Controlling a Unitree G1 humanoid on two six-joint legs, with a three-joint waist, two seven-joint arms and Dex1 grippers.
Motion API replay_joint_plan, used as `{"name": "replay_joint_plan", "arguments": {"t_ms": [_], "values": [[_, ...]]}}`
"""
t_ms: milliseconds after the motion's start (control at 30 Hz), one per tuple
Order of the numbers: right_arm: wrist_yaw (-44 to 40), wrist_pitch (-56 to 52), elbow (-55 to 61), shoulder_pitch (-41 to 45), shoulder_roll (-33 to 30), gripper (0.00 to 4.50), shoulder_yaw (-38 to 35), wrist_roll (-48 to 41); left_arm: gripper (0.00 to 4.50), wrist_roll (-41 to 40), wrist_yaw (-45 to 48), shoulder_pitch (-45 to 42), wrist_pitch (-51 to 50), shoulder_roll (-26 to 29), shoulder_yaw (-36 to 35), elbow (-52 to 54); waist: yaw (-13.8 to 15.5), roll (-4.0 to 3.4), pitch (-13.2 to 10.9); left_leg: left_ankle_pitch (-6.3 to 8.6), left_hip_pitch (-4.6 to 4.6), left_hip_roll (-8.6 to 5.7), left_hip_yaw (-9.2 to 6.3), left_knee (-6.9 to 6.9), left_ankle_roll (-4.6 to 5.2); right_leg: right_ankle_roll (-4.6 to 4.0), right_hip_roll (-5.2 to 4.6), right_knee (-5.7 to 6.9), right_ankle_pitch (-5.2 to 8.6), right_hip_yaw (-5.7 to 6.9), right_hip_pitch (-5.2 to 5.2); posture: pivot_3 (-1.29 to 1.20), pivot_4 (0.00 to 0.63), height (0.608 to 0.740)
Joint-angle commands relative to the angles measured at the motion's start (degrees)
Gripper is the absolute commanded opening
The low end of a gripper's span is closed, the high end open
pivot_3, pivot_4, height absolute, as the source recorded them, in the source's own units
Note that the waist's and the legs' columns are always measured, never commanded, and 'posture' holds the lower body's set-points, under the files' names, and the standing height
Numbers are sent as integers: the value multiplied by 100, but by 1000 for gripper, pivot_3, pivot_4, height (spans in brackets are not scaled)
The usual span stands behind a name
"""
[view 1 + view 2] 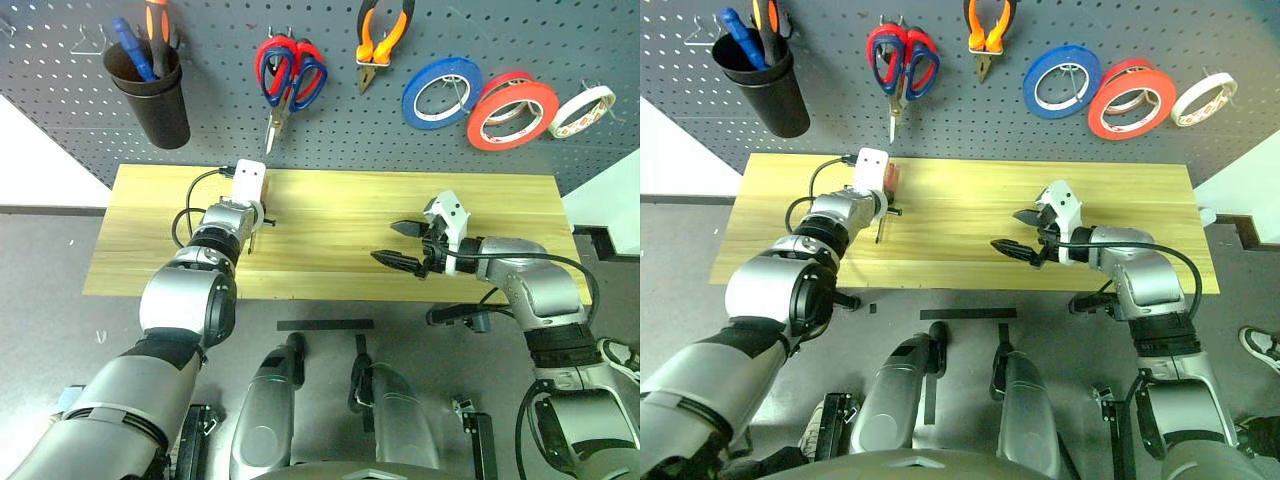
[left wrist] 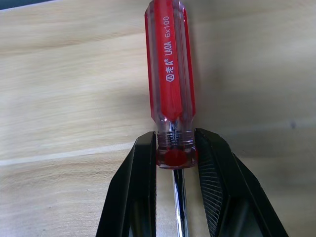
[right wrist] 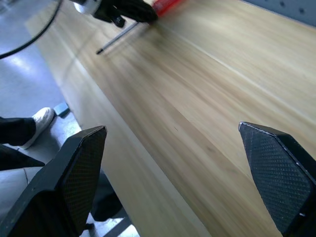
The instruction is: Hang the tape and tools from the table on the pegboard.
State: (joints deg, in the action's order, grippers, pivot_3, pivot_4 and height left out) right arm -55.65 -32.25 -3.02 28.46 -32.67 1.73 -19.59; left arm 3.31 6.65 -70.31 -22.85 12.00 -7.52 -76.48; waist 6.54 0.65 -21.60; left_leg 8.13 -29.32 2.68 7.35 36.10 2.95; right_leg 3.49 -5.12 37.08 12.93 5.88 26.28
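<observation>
On the table [image 1: 330,215], toward its left half, the left gripper [image 2: 176,158] has its 2 black fingers [image 2: 143,187] pressed against the lower end of the red-handled screwdriver [image 2: 170,74], squeezing it where the clear red handle meets the steel shaft. The handle points away from the wrist over the wood grain, and the shaft runs back between the fingers. Seen from the head, the screwdriver lies low over the tabletop just beyond the left hand. Farther right, the right gripper [image 1: 402,245] hangs above the table with its jaws spread wide and nothing between them, well apart from the left one. Behind the table, the pegboard [image 1: 330,120] carries red-and-blue-handled scissors [image 1: 288,75], orange-and-black pliers [image 1: 380,35], a blue roll [image 1: 441,93], a red-orange roll [image 1: 512,110] and the small whitish tape [image 1: 582,110] at the far right, each hanging on hooks. A black cup [image 1: 150,95] at the left of the board holds blue and orange screwdrivers.
</observation>
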Motion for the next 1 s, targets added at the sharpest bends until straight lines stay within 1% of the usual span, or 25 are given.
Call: {"name": "replay_joint_plan", "arguments": {"t_ms": [33, 67, 133, 200, 267, 333, 400, 467, 533, 567, 633, 700, 733, 767, 800, 833, 867, 900, 933, 967, 1000], "values": [[-154, -105, 619, -112, -128, 4500, -127, -305, 804, -36, 864, 33, -138, 196, 142, 354, 15, 0, 9, 0, -2, 0, 1, 0, 0, 0, 0, -1, 0, 1, 1, 192, 284, 732], [-161, -105, 626, -98, -142, 4500, -142, -322, 804, -11, 1054, 103, -75, 248, 207, 493, 20, 2, 13, 0, -3, 0, 3, 0, -1, 0, 1, -2, -1, 1, 1, 199, 267, 732], [-169, -118, 661, -69, -169, 4500, -170, -361, 804, 89, 1373, 276, -52, 349, 402, 794, 46, 4, 26, -13, -8, -1, 7, 0, -22, 3, 2, -6, -3, 2, 4, 204, 256, 732], [-227, -131, 732, -30, -233, 4500, -189, -412, 804, 107, 1705, 716, -132, 491, 589, 1576, 46, 4, 53, -13, -9, -1, 10, -1, -23, 3, 2, -11, -7, 2, 4, 211, 233, 732], [-265, -135, 754, 18, -281, 4500, -198, -456, 804, 36, 1952, 1396, -700, 614, 737, 2861, 43, 4, 99, -15, -11, -1, 20, -10, -27, 3, -2, -21, -11, 1, 9, 218, 210, 732], [-306, -201, 879, 22, -335, 4500, -211, -557, 804, -16, 2308, 2370, -1204, 841, 990, 4655, 26, 9, 178, -17, -15, 0, 29, -16, -31, 4, -3, -28, -12, 1, 16, 226, 192, 732], [-352, -275, 1009, -2, -388, 4500, -226, -663, 804, -43, 2604, 3269, -1462, 1128, 1201, 6267, 40, 12, 229, -17, -12, 1, 35, -31, -32, 4, 0, -42, -12, 3, 16, 238, 178, 732], [-395, -333, 1140, -52, -438, 4500, -255, -768, 804, -290, 2880, 3970, -1722, 1383, 1152, 7498, 53, 15, 294, -20, -12, 4, 36, -41, -36, 3, 4, -48, -13, 7, 16, 252, 166, 732], [-404, -364, 1225, -90, -465, 4500, -268, -848, 804, -651, 3075, 4507, -1748, 1506, 861, 8325, 111, 10, 369, -24, -12, 5, 33, -45, -42, -1, 7, -55, -15, 15, 12, 270, 153, 732], [-399, -369, 1240, -98, -469, 4500, -265, -869, 804, -785, 3101, 4658, -1715, 1524, 733, 8542, 163, 4, 423, -29, -12, 12, 32, -52, -52, -12, 10, -67, -22, 21, 11, 274, 149, 732], [-393, -378, 1289, -114, -470, 4500, -265, -915, 804, -1067, 3157, 4938, -1247, 1548, 349, 8856, 225, 3, 527, -28, -9, 19, 50, -107, -51, -24, 16, -119, -57, 23, 9, 285, 138, 732], [-383, -389, 1353, -107, -484, 4500, -273, -967, 804, -1485, 3165, 4989, -1063, 1452, -98, 9038, 304, 3, 638, -30, -9, 32, 72, -137, -54, -46, 21, -142, -80, 23, 7, 289, 132, 732], [-367, -397, 1368, -80, -484, 4500, -286, -991, 804, -1646, 3123, 4934, -914, 1388, -280, 9083, 393, 17, 673, -37, -3, 46, 121, -193, -65, -66, 16, -114, -94, 18, 15, 294, 126, 732], [-348, -411, 1384, -56, -485, 4500, -303, -1014, 804, -1780, 3067, 4860, -777, 1330, -428, 9121, 476, 23, 681, -52, 15, 63, 213, -257, -85, -128, -3, -14, -54, 20, 37, 294, 126, 732], [-332, -414, 1382, -33, -485, 4500, -312, -1027, 804, -1908, 3018, 4766, -720, 1279, -535, 9130, 606, 61, 708, -65, 48, 61, 266, -295, -93, -217, -2, 132, 51, 20, 39, 299, 119, 732], [-318, -413, 1387, -18, -488, 4500, -319, -1035, 804, -1993, 2944, 4669, -628, 1225, -622, 9115, 668, 67, 718, -97, 111, 52, 382, -341, -104, -207, 8, 286, 300, -1, 6, 299, 119, 732], [-304, -398, 1365, 13, -482, 4500, -324, -1033, 804, -1989, 2805, 4515, -479, 1160, -669, 9020, 706, 30, 739, -103, 140, 22, 392, -331, -109, -201, -12, 327, 365, -50, 16, 304, 108, 732], [-272, -407, 1379, 52, -472, 4500, -337, -1050, 804, -1998, 2653, 4276, -300, 1067, -712, 8890, 701, -37, 777, -102, 167, 25, 294, -162, -197, -215, -47, 314, 383, -22, 20, 303, 105, 732], [-253, -407, 1377, 88, -467, 4500, -342, -1062, 804, -1967, 2523, 4042, -147, 1005, -708, 8748, 678, -67, 792, -17, 167, -24, 26, 23, -265, -241, -33, 301, 376, 64, -46, 302, 99, 732], [-239, -404, 1378, 119, -463, 4500, -347, -1073, 804, -1906, 2447, 3828, 13, 977, -659, 8600, 657, -97, 815, 8, 167, -34, -77, 60, -233, -239, -18, 268, 372, 137, -109, 299, 96, 732], [-212, -420, 1412, 142, -461, 4500, -361, -1095, 804, -1854, 2395, 3581, 211, 947, -612, 8427, 651, -99, 870, 64, 172, -13, -155, 48, -167, -229, 22, 193, 351, 205, -194, 299, 96, 732]]}}
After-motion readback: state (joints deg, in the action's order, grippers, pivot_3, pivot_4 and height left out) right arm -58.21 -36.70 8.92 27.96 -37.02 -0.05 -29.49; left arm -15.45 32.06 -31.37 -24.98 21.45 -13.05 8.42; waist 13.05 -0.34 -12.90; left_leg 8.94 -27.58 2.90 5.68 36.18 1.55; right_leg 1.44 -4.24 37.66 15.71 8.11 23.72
